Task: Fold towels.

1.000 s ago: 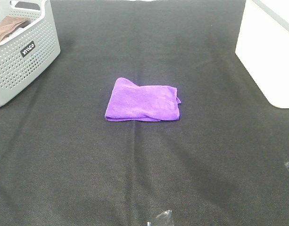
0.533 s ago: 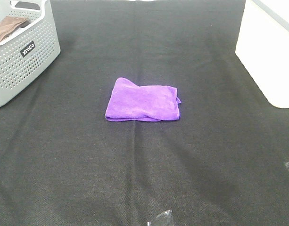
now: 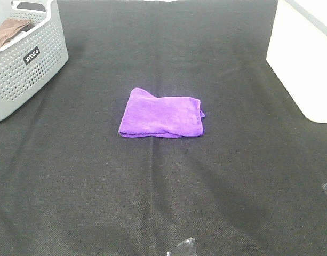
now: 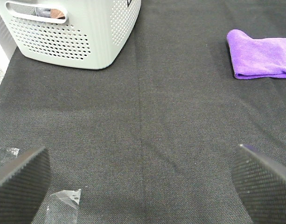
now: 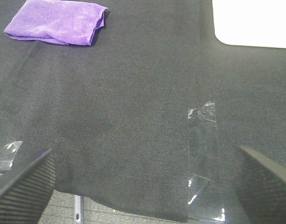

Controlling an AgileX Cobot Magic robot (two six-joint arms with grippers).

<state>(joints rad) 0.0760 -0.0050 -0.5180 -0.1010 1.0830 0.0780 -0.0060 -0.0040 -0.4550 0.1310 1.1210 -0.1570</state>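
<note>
The purple towel (image 3: 161,113) lies folded into a small rectangle in the middle of the black table. It also shows in the left wrist view (image 4: 260,55) and in the right wrist view (image 5: 56,21). My left gripper (image 4: 142,179) is open and empty, high over the near left of the table, well short of the towel. My right gripper (image 5: 143,184) is open and empty near the table's front edge on the right, also far from the towel. Neither gripper shows in the exterior high view.
A grey perforated basket (image 3: 25,65) stands at the back left with a brown cloth (image 3: 8,31) in it. A white box (image 3: 306,58) stands at the back right. Bits of clear tape (image 5: 202,115) lie near the front edge.
</note>
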